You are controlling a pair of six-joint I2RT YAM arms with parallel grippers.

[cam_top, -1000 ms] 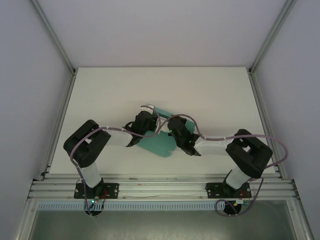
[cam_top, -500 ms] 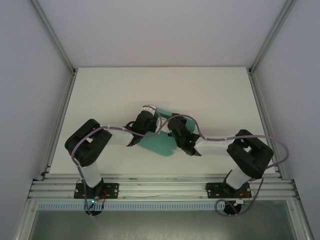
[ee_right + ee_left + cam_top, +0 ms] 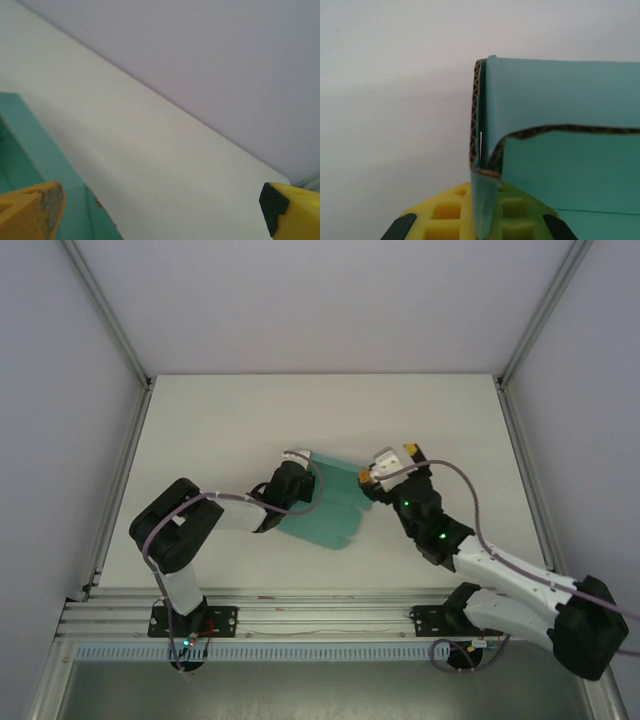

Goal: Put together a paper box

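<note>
Change since earlier views: right claw (image 3: 392, 461) has drawn back from over the paper box (image 3: 322, 516) toward the right of the surface (image 3: 220, 430), and its jaws have parted. The left claw (image 3: 480, 222) has closed on the card.
Left claw: jaws together, clamped on the left end of the paper box. In the left wrist view a folded teal edge runs down between the two yellow fingers (image 3: 445, 217).
Right claw: jaws wide apart, gripping nothing. In the right wrist view one yellow finger sits at the lower left and the other at the lower right, with bare white surface between them. The claw is just beside the box's right edge.
Paper box, position: teal-green card resting near the middle of the surface, between the two arms and closer to the left wrist.
Paper box, form: partly folded. In the left wrist view one wall stands upright, and brown corrugated core shows along its cut edges. A flap bends round the corner inside that wall.
Paper box, interior: the hollow behind the upright wall shows flat teal panels and a fold line.
Surface: white, edged by metal frame rails (image 3: 110, 470) and pale walls (image 3: 330, 300).
</note>
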